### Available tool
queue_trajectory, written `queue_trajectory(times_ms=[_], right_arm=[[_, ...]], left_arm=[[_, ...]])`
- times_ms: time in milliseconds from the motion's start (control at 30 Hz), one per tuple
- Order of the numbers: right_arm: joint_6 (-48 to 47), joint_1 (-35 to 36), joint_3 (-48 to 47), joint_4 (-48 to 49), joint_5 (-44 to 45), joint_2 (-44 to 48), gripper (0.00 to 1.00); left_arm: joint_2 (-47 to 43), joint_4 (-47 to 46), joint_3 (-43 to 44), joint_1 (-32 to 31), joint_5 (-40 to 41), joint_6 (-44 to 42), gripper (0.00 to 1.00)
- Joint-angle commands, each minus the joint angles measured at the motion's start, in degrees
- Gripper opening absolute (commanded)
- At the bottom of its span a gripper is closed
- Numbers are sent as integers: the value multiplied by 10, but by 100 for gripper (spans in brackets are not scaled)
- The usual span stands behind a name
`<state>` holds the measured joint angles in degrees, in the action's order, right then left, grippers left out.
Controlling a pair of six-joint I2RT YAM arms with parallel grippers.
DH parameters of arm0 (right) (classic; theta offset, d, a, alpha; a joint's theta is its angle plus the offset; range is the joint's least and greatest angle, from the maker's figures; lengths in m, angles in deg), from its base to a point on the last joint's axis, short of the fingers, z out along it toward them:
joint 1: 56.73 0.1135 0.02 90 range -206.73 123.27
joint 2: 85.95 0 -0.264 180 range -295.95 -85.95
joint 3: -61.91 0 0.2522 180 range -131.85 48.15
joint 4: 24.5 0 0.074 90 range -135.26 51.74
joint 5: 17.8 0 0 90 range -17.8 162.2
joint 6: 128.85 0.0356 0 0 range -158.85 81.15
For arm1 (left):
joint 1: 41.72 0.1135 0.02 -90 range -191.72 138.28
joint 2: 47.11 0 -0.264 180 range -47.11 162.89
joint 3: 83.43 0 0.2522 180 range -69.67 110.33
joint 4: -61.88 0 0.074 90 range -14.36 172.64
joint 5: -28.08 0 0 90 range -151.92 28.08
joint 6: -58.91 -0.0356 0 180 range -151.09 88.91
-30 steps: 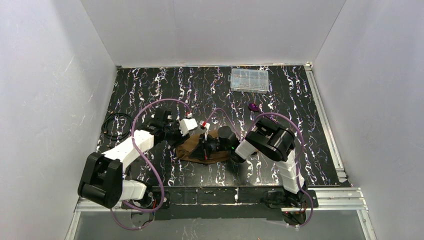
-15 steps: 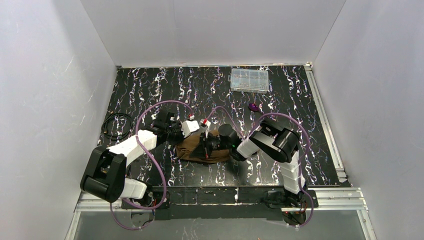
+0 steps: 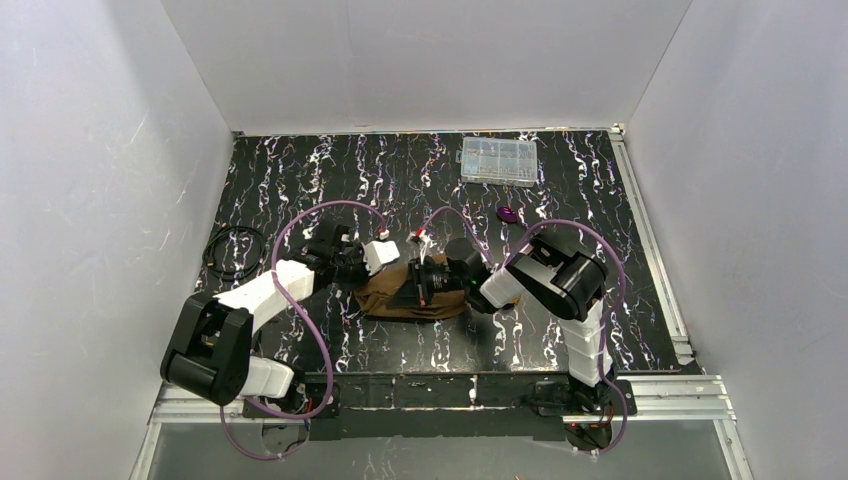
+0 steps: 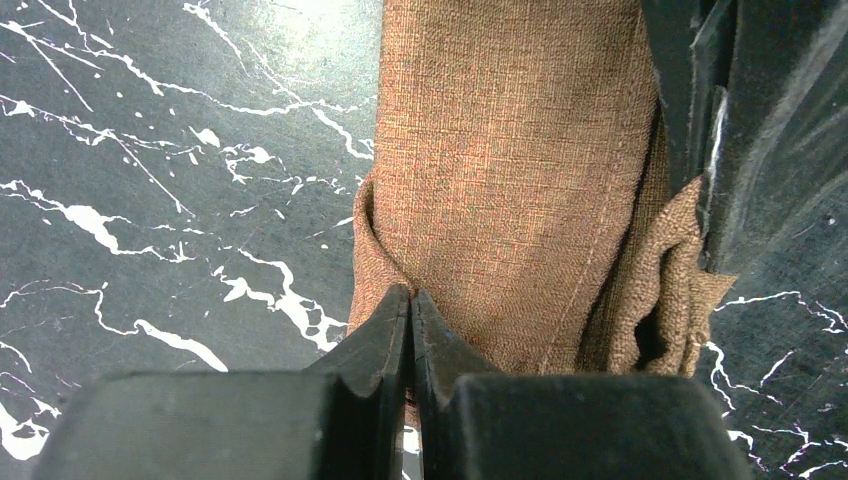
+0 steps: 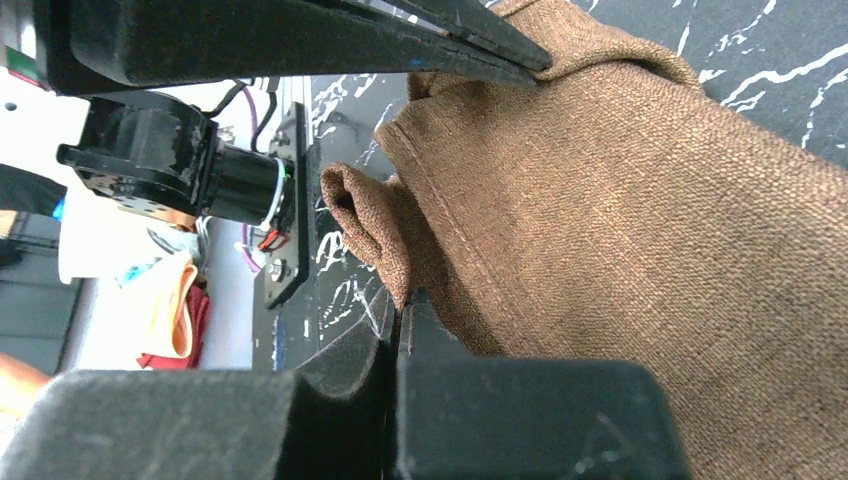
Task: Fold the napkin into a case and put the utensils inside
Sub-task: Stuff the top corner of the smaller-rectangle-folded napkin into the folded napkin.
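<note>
The brown napkin (image 3: 400,298) lies bunched and partly folded on the black marbled table, between the two arms. My left gripper (image 3: 390,270) is at its left edge, and the left wrist view shows the left gripper (image 4: 411,297) shut on a fold of the napkin (image 4: 510,150). My right gripper (image 3: 428,284) is over its right part. In the right wrist view the right gripper (image 5: 400,312) is shut on a rolled edge of the napkin (image 5: 620,220). One utensil with a purple head (image 3: 509,214) lies farther back on the right, apart from both grippers.
A clear plastic compartment box (image 3: 498,161) stands at the back of the table. A coiled black cable (image 3: 232,250) lies at the left edge. White walls enclose the table on three sides. Purple cables loop over both arms.
My left gripper has closed on the napkin's left edge. The right gripper has shifted slightly right and back, and the napkin is drawn out longer between the two grippers.
</note>
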<state>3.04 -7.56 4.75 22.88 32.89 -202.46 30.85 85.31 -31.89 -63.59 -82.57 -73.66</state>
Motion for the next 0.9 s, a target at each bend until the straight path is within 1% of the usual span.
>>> queue_trajectory(times_ms=[0, 67, 133, 300, 367, 500, 567, 700, 800, 867], right_arm=[[35, -3, -15, 43, -30, 25, 1], [37, -4, -15, 41, -32, 28, 1], [39, -7, -23, 19, -30, 23, 1], [103, -25, -26, 37, -15, 5, 1], [107, -27, -30, 23, -13, 4, 1], [79, -29, -49, -79, 7, 8, 1], [66, -30, -68, -145, 16, 5, 1], [12, -29, -120, -323, 39, 0, 1], [-9, -28, -151, -418, 53, -12, 1], [-18, -27, -167, -464, 57, -17, 1]], left_arm=[[-15, 10, 6, -5, -26, 9, 0], [-17, 8, 0, -8, -27, 4, 0], [-20, 6, -4, -12, -28, 0, 0], [-35, 6, -23, -21, -27, -20, 0], [-37, 6, -27, -22, -24, -21, 0], [-40, 4, -31, -22, -25, -20, 0], [-41, 2, -31, -22, -26, -18, 0], [-43, 0, -24, -23, -24, -9, 0], [-44, -2, -13, -22, -20, 3, 0], [-45, 0, -3, -22, -17, 17, 0]])
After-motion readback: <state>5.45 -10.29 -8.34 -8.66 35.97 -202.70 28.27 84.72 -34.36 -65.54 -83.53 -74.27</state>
